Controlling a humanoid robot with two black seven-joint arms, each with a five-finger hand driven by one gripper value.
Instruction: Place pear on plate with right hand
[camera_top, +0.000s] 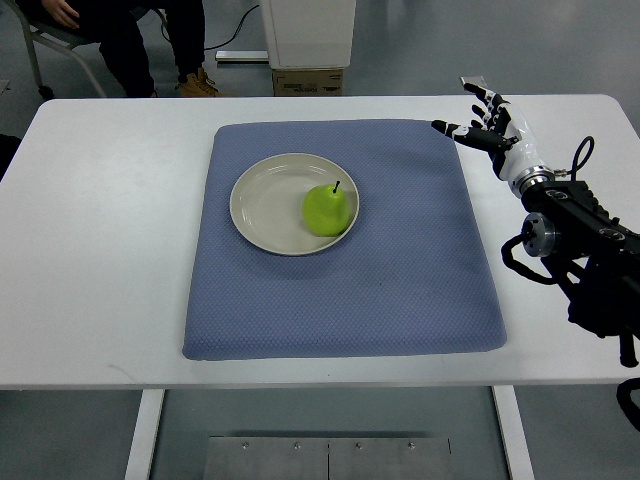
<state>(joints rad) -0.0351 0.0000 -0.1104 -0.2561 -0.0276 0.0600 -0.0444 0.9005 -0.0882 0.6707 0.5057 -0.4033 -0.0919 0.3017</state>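
I see the pear sitting upright on the plate, toward its 3 o'clock rim, with its dark stem tilted up to 1 o'clock. The plate lies on a blue mat, up in the mat's 11 o'clock part, and the mat covers the middle of the white surface. My right hand hovers over the mat's 1 o'clock corner, well apart from the plate; its fingers are spread and relaxed and it holds nothing. Its black arm comes in from the frame's 3 o'clock edge, with cables looped around the wrist. Beyond the surface's far edge, at 12 o'clock, a white post stands on the grey floor with a cardboard box at its foot. At 11 o'clock a person's legs in dark trousers and tan boots show beside a chair leg, and a hand rests at the top edge. At 6 o'clock, under the surface, I make out its white legs and a metal plate.
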